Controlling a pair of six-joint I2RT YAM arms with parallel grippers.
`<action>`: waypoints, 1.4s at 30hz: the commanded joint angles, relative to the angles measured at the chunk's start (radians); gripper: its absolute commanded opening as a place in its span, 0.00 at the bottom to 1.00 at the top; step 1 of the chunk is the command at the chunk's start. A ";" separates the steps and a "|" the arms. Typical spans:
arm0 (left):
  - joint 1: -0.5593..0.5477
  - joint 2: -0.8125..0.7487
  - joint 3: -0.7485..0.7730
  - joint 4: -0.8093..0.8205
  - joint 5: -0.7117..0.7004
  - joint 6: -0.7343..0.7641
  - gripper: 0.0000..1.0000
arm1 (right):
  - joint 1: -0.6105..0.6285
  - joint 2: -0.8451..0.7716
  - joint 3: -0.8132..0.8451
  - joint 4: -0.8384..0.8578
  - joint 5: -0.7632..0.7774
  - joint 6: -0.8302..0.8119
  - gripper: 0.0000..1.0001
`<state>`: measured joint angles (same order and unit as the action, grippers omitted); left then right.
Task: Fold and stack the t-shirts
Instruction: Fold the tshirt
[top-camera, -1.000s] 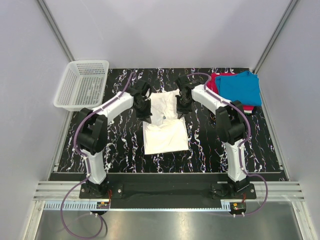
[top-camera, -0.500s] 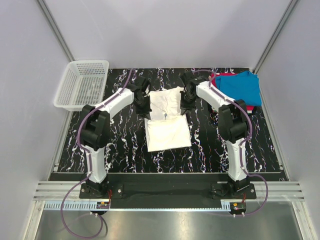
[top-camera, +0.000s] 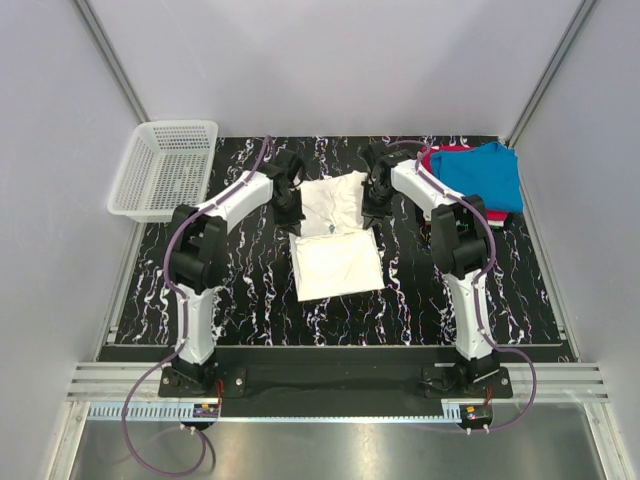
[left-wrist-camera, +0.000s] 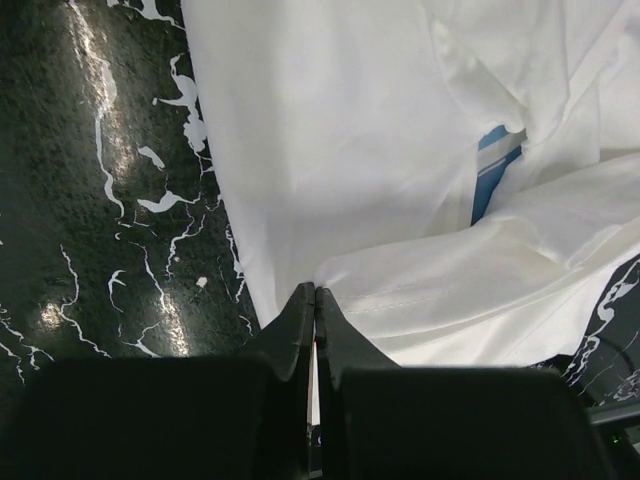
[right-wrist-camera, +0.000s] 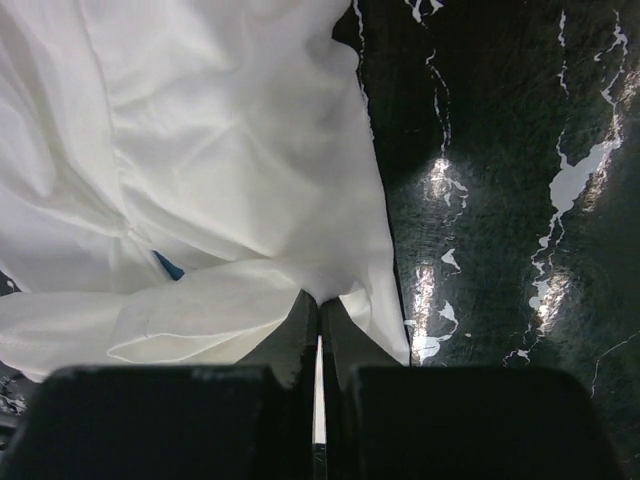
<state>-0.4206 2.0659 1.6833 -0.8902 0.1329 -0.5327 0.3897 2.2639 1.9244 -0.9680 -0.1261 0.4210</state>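
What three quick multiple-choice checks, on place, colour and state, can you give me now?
1. Where on the black marbled table is the white plastic mesh basket? A near-right corner; B far-left corner; C centre.
2. What colour is the top folded cloth t-shirt of the far-right pile? A green; B yellow; C blue.
3. How do both arms' jaws stand? A shut on the large white cloth t-shirt; B wide open above it; C shut on the basket.
Key: 1 B, top view shows it far left. 2 C, blue cloth lies uppermost. 3 A, each wrist view shows closed jaws pinching white cloth.
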 joint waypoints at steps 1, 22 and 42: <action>0.017 0.031 0.073 -0.016 -0.042 -0.027 0.00 | -0.026 0.020 0.054 -0.023 -0.018 0.013 0.00; 0.046 0.143 0.231 -0.130 -0.166 -0.055 0.16 | -0.055 0.040 0.246 -0.051 0.144 0.035 0.27; -0.064 -0.058 0.069 -0.073 0.033 0.073 0.23 | 0.021 -0.251 -0.177 0.051 -0.060 0.007 0.31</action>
<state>-0.4412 2.0148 1.7924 -0.9989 0.1013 -0.4892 0.3725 2.0418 1.8072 -0.9695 -0.1349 0.4263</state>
